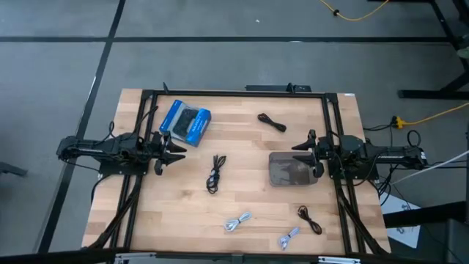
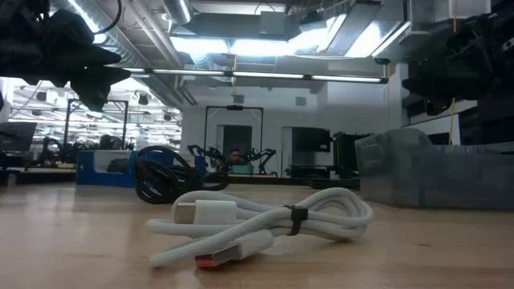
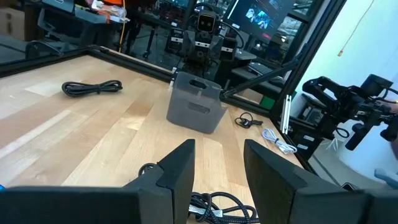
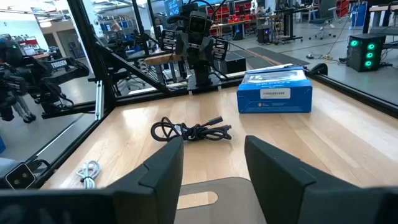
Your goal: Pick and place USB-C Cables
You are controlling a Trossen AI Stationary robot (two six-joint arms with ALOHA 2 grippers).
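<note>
Five USB-C cable bundles lie flat on the wooden table. In the high view they are a black one (image 1: 272, 122) toward the far side, a black one (image 1: 215, 173) in the middle, a black one (image 1: 309, 218) near right, and two white ones (image 1: 238, 221) (image 1: 289, 237) near the front edge. My left gripper (image 1: 178, 150) hovers open at the table's left, pointing right; the middle black cable (image 3: 217, 205) lies just beyond its fingers (image 3: 180, 171). My right gripper (image 1: 299, 155) hovers open over the grey tray (image 1: 293, 170), pointing left toward that cable (image 4: 189, 130).
The blue-and-black package (image 1: 185, 122) lies far left, seen also in the right wrist view as the package (image 4: 273, 92). The clear grey tray (image 3: 196, 102) stands right of centre. A black frame (image 1: 234, 93) rims the table. Bare wood lies between the cables. In the low view a white cable (image 2: 265, 221) fills the foreground.
</note>
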